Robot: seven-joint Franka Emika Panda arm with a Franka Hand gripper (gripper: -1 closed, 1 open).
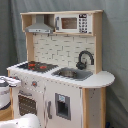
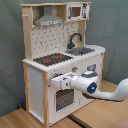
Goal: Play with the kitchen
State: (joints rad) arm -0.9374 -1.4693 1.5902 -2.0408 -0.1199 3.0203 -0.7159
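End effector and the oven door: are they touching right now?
Cannot tell. In the second exterior view the end effector overlaps the oven door's upper edge, but no contact or gap shows plainly; the first exterior view shows only the arm's edge.

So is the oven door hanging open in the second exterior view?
No, the oven door sits flush in the kitchen front, with the gripper at its top edge.
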